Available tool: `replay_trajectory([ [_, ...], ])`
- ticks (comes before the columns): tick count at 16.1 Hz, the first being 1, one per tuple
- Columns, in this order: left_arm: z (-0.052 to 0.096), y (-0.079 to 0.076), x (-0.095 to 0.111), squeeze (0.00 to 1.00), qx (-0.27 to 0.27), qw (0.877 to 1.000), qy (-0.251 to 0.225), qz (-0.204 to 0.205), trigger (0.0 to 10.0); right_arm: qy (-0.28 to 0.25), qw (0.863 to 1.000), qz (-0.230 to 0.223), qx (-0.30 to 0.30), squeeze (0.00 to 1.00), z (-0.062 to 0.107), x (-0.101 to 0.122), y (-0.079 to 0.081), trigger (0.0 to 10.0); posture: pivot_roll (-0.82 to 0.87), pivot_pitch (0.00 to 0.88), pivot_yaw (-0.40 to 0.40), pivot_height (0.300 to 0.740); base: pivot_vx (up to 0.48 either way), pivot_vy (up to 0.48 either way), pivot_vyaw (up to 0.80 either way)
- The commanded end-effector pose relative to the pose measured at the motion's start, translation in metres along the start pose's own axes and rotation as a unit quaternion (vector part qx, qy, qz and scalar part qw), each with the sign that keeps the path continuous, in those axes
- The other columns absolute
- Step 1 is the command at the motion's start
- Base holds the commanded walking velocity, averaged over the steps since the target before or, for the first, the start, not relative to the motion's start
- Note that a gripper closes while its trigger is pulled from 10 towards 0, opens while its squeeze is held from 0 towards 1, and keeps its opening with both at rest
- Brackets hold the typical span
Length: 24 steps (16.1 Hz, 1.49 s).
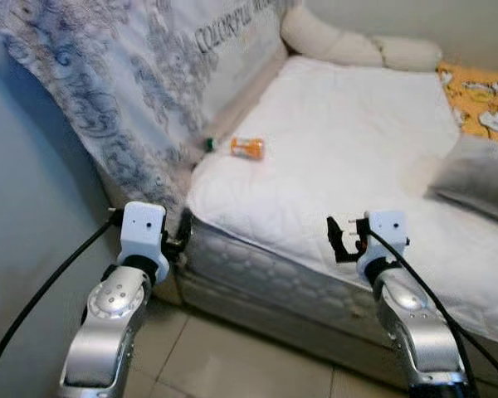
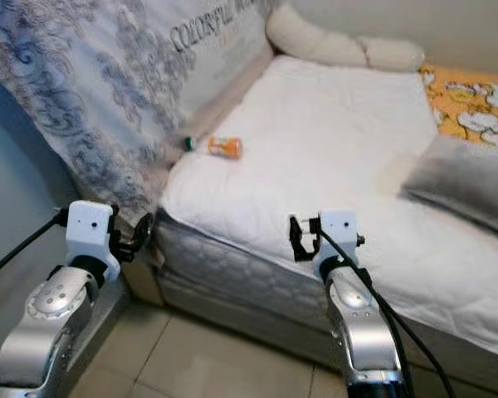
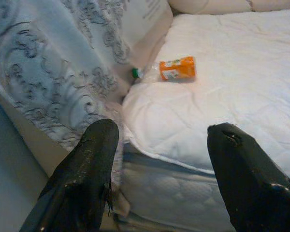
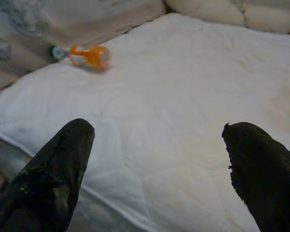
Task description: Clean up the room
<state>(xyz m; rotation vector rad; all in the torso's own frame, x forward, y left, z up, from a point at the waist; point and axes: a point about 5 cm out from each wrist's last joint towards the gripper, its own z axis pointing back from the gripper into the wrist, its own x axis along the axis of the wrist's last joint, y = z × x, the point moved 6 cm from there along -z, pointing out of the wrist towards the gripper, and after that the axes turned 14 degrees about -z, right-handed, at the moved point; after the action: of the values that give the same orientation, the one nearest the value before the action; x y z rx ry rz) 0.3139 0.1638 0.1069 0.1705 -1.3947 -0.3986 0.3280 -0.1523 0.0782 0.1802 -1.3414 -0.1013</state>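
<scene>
One orange bottle (image 1: 247, 148) lies on the bed (image 1: 357, 149), label unreadable; left gripper (image 3: 159, 159) and right gripper (image 4: 157, 159) spread open, empty, at its edge.

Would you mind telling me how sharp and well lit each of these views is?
Eye views: even, soft daylight, slightly hazy; the orange bottle on the mattress is small but readable. Left wrist view: bright, bottle fairly crisp, black fingers blurred up close. Right wrist view: dimmer and softer, fingers dark and unfocused.
</scene>
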Motion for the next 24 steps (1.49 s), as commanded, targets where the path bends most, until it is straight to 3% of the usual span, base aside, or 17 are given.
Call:
replay_trajectory([
  [1, 0.0004, 0.0049, 0.0026, 0.00, 0.006, 1.000, -0.005, -0.002, 10.0, 0.001, 1.000, 0.005, 0.004, 0.00, -0.0003, 0.0005, 0.0034, 10.0, -0.04, 0.000, -0.015, 0.740, 0.292, 0.000, 0.00],
  [24, -0.0017, -0.0030, 0.0058, 0.00, -0.018, 1.000, -0.016, -0.016, 10.0, -0.001, 1.000, 0.017, -0.007, 0.00, -0.0034, 0.0009, -0.0032, 10.0, -0.04, 0.000, -0.017, 0.740, 0.304, 0.000, 0.00],
])
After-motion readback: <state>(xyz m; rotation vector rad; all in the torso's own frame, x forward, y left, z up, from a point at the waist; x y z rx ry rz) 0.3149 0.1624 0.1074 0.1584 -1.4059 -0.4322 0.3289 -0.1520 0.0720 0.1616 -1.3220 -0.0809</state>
